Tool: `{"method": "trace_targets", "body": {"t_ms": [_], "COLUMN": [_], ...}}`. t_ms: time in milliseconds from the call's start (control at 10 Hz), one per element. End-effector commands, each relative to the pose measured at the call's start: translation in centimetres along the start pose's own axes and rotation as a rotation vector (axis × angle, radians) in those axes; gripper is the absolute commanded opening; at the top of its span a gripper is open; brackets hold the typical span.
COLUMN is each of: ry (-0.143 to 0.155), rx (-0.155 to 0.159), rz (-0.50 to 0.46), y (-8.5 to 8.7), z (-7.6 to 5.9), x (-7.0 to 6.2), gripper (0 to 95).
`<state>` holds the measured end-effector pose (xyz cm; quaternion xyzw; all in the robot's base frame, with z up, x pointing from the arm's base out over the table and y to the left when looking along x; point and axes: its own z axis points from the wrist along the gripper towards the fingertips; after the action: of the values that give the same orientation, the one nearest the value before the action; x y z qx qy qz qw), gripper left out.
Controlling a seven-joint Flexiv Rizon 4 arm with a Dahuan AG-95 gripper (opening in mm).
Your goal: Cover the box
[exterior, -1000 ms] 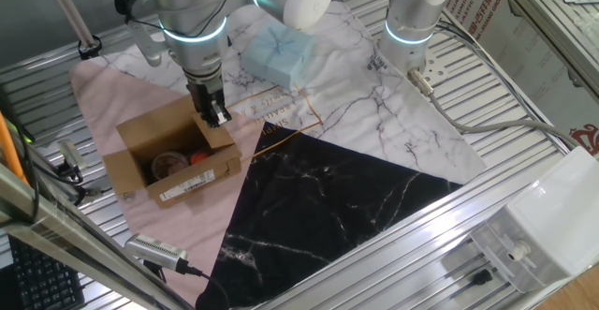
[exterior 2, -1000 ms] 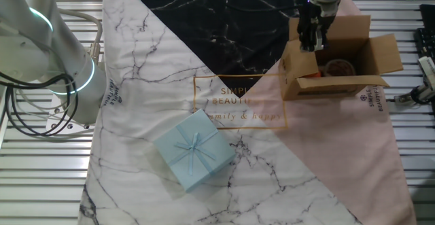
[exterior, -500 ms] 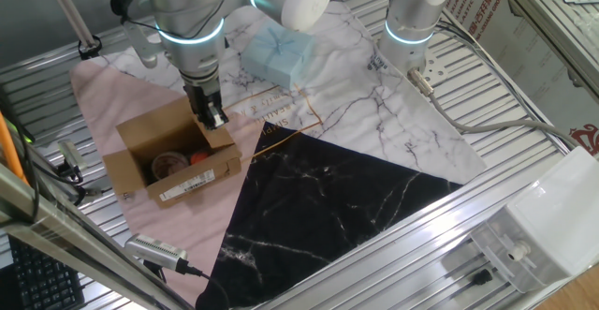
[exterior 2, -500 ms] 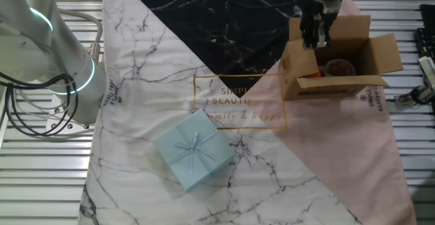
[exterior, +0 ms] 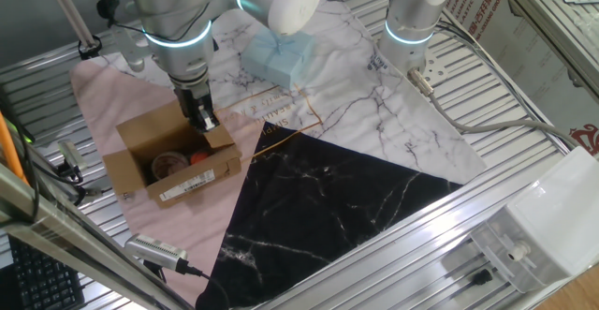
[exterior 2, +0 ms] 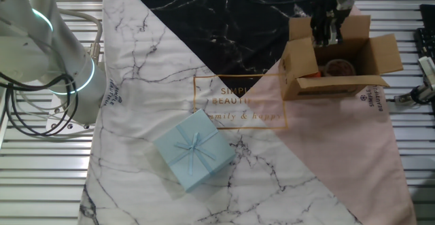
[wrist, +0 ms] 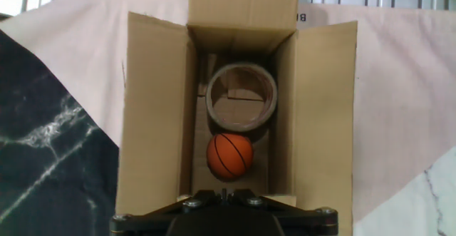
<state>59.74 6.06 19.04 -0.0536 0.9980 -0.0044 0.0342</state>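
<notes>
Read across one fixed view from the left, the box [exterior: 173, 160] sits on the pink part of the cloth [exterior: 112, 104], three of its flaps splayed outward, the short one under the gripper leaning inward, and its white label [exterior: 192, 186] on the long side facing the camera. Inside it, the hand view shows a roll of tape [wrist: 241, 97] lying flat with a small basketball [wrist: 229, 155] just below it; both sit well under the rim, so nothing should block a flap from folding flat. The gripper [exterior: 201, 118] hangs over the box's end nearest the black marble patch [exterior: 328, 198], close above the short flap there; its fingers look close together, though I cannot tell for certain whether they are fully shut. To do this step well, I judge the fingers should come in from outside a flap, catch it low near its crease, and sweep it inward across the opening, taking the short flaps first so the long ones lie on top. Pushing high on a flap risks sliding the light carton over the cloth. Further right, the pale blue gift box [exterior: 281, 52] lies well apart.
</notes>
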Motion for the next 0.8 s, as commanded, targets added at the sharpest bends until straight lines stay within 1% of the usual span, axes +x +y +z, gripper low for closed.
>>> {"method": "trace_targets", "body": {"t_ms": [100,400,600,800], "ry": [0.005,0.004,0.002,0.005], "rx": [-0.001,0.0,-0.001,-0.003], "rz": [-0.003,-0.01,-0.02,-0.031], "y": [0.0,-0.2,-0.5,-0.9], "z": [0.0,0.3,0.6,0.6], "x": [-0.9,-2.2,-2.8,-3.6], "gripper": [0.0,0.0,0.0,0.0]}}
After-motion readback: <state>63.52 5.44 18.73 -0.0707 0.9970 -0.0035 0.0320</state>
